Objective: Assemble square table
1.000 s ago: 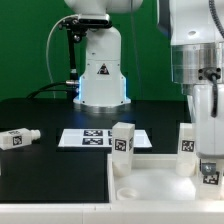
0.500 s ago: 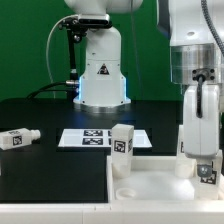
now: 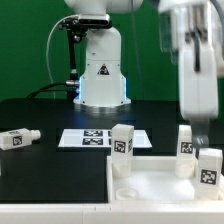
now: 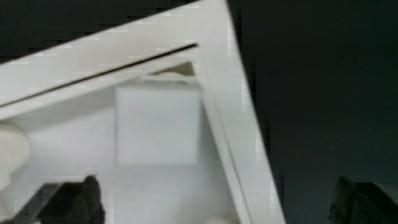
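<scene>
The white square panel lies at the front of the black table. Three chunky white legs stand upright on it: one at its left back corner, one at the right back and one near the exterior view's right edge. A fourth leg lies on its side on the table at the left. My gripper hangs blurred above the rightmost leg, clear of it. In the wrist view the gripper is open, with the panel's raised rim and a standing white leg far beneath the fingers.
The marker board lies flat on the table behind the panel. The robot's white base stands at the back centre. The fallen leg lies apart on the left side.
The jaws have spread from round the rightmost leg and let it go. The arm has lifted straight up, and the leg stays standing on the panel.
</scene>
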`<act>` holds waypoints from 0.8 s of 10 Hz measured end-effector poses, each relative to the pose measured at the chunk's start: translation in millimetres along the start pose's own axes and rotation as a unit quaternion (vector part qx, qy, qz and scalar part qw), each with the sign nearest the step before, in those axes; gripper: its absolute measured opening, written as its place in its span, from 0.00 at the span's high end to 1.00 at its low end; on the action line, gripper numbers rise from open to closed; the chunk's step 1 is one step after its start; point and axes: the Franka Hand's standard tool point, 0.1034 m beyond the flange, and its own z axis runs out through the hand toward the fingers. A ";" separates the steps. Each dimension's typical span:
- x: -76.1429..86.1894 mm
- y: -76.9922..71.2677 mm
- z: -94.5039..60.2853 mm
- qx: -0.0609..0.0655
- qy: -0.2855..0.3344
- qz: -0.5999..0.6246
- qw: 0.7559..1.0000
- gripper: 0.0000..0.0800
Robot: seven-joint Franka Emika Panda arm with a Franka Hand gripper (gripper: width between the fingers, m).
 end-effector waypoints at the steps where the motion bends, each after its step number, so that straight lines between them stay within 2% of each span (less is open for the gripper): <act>1: -0.5 2.7 5.3 -0.004 0.002 -0.003 1.000 0.19; 6: 3.9 3.2 4.9 -0.003 0.001 -0.037 0.999 0.19; 8: 46.4 10.1 -7.8 0.001 -0.001 -0.113 0.994 0.19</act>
